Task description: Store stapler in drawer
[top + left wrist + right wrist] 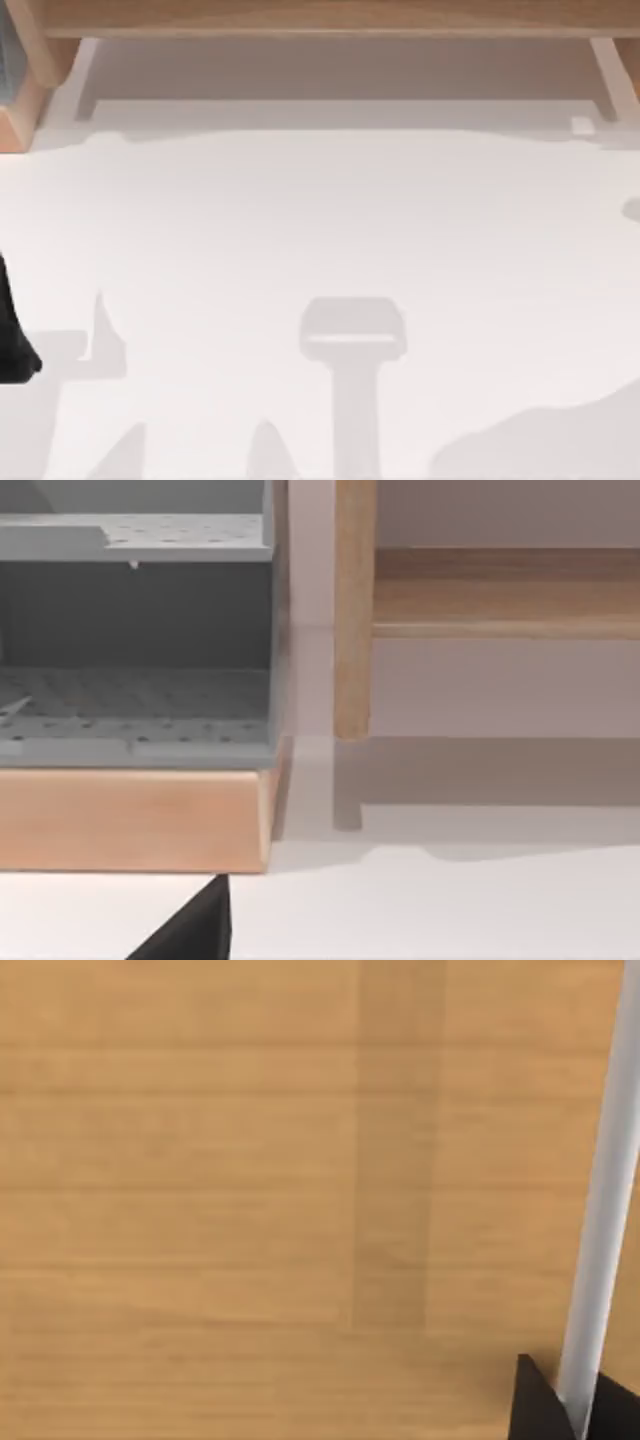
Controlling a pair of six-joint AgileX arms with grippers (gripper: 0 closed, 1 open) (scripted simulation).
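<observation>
Right gripper (570, 1410) sits against the wooden drawer front (250, 1180), jaws seemingly around its pale handle (600, 1210), so opening appears underway, stapler unstored

left arm (12, 335): matte black, smooth | right pincer fingers (535, 1405): black, wedge-tipped

Even, bright, diffuse light across the white table (330, 220); no glare. Soft grey shadows lie on it: a broad band under the wooden frame (330, 15) along the far edge, arm-shaped patches along the near edge. All views slightly soft. Left wrist view: grey perforated shelf (135, 695) dim inside. Right wrist view: evenly lit wood panel (200, 1200), one faint vertical shadow stripe.
</observation>
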